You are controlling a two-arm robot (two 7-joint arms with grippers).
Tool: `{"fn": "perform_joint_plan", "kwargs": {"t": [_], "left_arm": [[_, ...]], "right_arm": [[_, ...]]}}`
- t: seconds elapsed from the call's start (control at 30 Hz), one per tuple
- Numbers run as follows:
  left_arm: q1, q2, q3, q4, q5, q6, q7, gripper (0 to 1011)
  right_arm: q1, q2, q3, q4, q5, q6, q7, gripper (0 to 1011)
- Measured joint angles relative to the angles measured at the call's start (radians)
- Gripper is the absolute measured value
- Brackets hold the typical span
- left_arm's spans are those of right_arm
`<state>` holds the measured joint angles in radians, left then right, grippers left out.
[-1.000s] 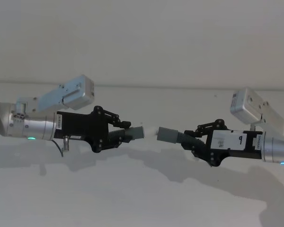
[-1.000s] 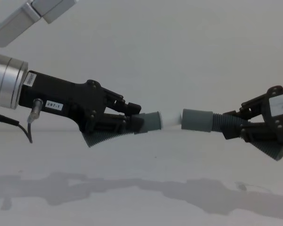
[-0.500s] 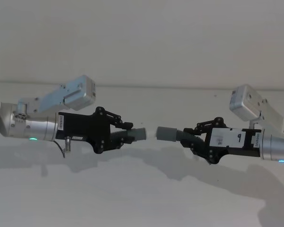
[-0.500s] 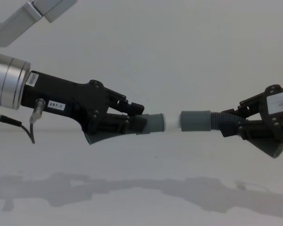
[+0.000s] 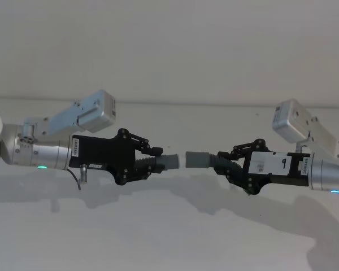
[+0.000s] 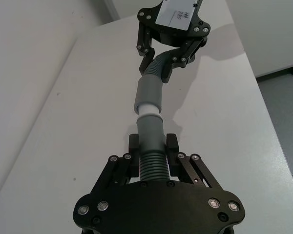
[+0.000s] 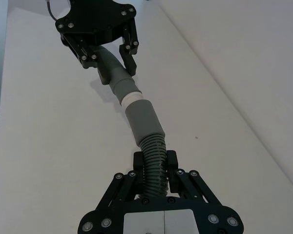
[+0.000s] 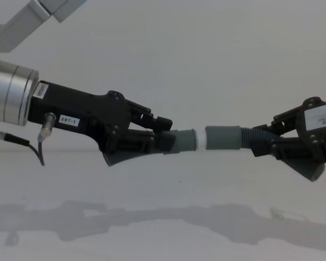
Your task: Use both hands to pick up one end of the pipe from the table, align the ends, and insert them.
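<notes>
Both pipe pieces hang in the air above the white table (image 5: 169, 231). My left gripper (image 5: 153, 161) is shut on the ribbed part of one piece (image 8: 182, 142), whose narrow cuff with a white rim (image 8: 200, 139) points right. My right gripper (image 5: 229, 164) is shut on the ribs of the other piece, and its wider plain sleeve (image 8: 224, 138) points left. The two ends stand in line. The white rim (image 6: 147, 108) meets the mouth of the sleeve (image 6: 149, 90), with a narrow white band showing between the grey cuffs. In the right wrist view the sleeve (image 7: 144, 122) leads to the left gripper (image 7: 110, 53).
The table ends at a pale wall behind the arms (image 5: 169, 103). In the left wrist view its side edge drops to a grey floor (image 6: 283, 97). Arm shadows lie on the surface below the grippers.
The two grippers have drawn together. The gap between the ends has closed, and less of the white rim shows than a second ago.
</notes>
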<state>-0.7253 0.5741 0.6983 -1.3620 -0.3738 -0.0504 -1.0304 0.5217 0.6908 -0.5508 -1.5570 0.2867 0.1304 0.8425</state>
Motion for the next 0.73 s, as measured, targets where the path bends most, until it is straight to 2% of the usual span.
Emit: {"fn": "perform_joint_plan", "kwargs": {"t": [0.73], "left_arm": [[0.001,0.006,0.005,-0.012,-0.011,0.0,0.009,320]], "right_arm": [[0.002,0.003,-0.005,-0.004,0.024,-0.008,0.002,275]]}}
